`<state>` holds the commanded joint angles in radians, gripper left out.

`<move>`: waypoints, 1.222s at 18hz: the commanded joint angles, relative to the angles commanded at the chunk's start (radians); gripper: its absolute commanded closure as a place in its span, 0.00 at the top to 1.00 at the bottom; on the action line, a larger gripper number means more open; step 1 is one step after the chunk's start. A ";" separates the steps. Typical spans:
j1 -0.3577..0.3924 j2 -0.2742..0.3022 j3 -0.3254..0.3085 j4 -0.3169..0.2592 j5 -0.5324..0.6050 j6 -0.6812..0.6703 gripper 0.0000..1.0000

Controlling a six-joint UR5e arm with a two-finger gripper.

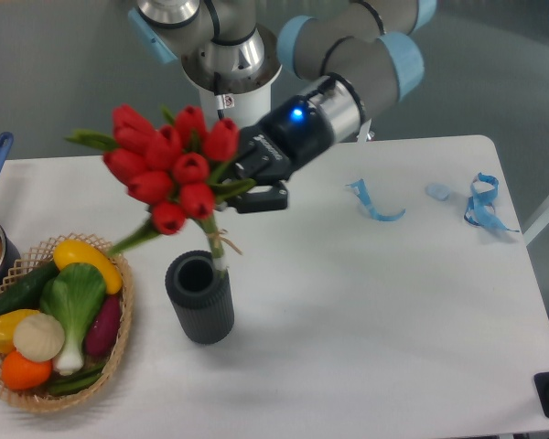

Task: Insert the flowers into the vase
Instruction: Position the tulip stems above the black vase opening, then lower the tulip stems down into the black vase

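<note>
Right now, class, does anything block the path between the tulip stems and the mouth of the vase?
Nothing visible does. The flowers hang tilted with stem ends just above the open mouth of the vase; the basket sits off to the side.

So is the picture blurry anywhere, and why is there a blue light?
In the camera view, the vase and basket look fairly sharp, but the moving flowers are a little blurred; a blue lamp glows brightly on the gripper wrist; soft lighting leaves only faint shadows on the white table.
</note>
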<state>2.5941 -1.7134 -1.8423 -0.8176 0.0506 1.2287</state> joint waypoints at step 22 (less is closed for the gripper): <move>-0.014 -0.130 -0.066 0.014 0.094 0.041 0.14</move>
<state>2.5802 -1.8437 -1.9083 -0.8038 0.1441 1.2701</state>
